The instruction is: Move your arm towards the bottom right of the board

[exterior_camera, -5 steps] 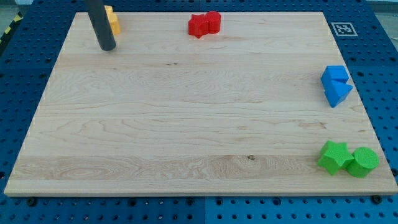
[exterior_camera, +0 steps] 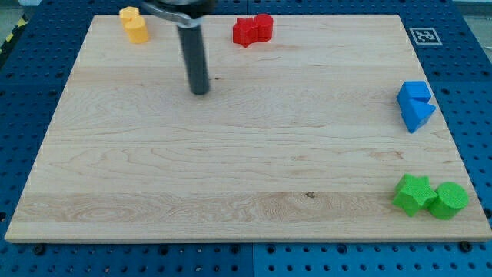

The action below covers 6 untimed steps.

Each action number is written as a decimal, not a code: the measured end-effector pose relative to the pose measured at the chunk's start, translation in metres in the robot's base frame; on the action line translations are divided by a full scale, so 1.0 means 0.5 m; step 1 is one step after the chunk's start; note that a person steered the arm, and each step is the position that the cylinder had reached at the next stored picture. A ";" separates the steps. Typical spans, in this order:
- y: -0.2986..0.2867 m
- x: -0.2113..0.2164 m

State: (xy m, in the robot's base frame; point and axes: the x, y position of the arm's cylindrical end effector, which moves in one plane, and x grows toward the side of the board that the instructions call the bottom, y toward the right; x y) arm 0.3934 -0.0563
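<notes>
My tip (exterior_camera: 200, 91) rests on the wooden board (exterior_camera: 231, 169) in its upper left part, touching no block. The yellow blocks (exterior_camera: 134, 24) lie up and to the left of it. The red blocks (exterior_camera: 252, 30), a star shape beside a rounded one, lie up and to the right. Two blue blocks (exterior_camera: 415, 105), a cube and a triangle, sit at the right edge. A green star (exterior_camera: 412, 194) and a green cylinder (exterior_camera: 448, 200) sit at the view's bottom right corner, far from the tip.
A blue pegboard table (exterior_camera: 23, 85) surrounds the board. A black-and-white marker tag (exterior_camera: 423, 35) lies just off the board's top right corner.
My tip has moved right and down, away from the yellow blocks, which now show in full. No block has moved.
</notes>
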 end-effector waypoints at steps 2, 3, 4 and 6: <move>0.175 0.075; 0.270 0.111; 0.352 0.151; 0.389 0.170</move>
